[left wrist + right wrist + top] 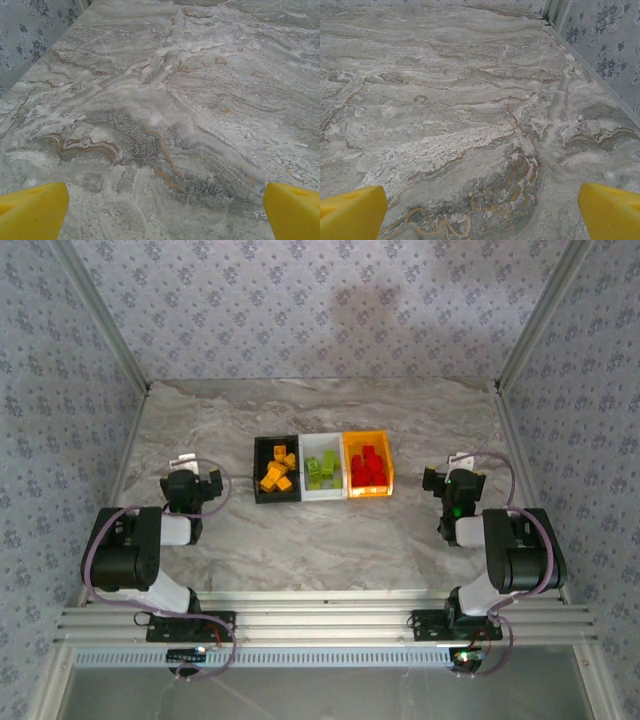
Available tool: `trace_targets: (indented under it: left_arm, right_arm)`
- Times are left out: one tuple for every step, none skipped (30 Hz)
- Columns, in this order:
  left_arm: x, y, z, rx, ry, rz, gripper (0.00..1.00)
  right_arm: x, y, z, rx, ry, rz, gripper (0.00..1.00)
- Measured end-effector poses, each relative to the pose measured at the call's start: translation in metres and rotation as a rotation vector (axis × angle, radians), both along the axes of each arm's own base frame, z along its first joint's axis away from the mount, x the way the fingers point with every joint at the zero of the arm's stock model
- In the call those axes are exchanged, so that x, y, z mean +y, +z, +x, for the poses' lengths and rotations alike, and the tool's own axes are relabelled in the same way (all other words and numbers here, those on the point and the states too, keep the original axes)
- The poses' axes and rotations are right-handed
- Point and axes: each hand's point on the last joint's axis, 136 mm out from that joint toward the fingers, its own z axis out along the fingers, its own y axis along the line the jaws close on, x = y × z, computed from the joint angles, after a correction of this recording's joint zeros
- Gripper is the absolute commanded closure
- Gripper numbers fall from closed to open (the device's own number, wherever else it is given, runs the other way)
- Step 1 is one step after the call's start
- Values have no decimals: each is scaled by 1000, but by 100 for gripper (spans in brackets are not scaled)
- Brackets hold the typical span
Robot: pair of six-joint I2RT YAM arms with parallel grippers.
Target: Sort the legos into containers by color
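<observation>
1. Marble-patterned grey and white covered the desk (330, 550), and three joined bins sat in a row near its middle, well apart from both arms.
2. The black bin (258, 472) stood at the left end of the row and held the orange-yellow legos (277, 476) in a loose heap.
3. The white bin (322, 495) stood in the middle, touching both neighbours, and held the lime green legos (321, 470).
4. The orange-yellow bin (389, 465) stood at the right end and held the red legos (368, 468), packed close together.
5. From above, every lego in sight lay inside one of the three bins, one colour to each.
6. The left arm (128, 552) was folded at the near left of the desk, left of the bins.
7. The left fingers (32, 210), tipped in yellow, stood spread wide and held nothing, with bare veined desk between them.
8. The right arm (520, 552) was folded at the near right, right of the bins.
9. The right fingers (610, 210), also yellow-tipped, stood spread just as wide and held nothing, over bare desk near the right wall.
10. Floral blue-grey wallpaper (330, 300) lined the left, far and right sides of the desk.
11. An aluminium rail (330, 622) ran along the near edge and carried both arm bases.
</observation>
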Motion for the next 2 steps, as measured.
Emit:
trace_targets:
  left_arm:
    - [0,0,0,0,0,0,0]
    - [0,0,0,0,0,0,0]
  right_arm:
    - [0,0,0,0,0,0,0]
    - [0,0,0,0,0,0,0]
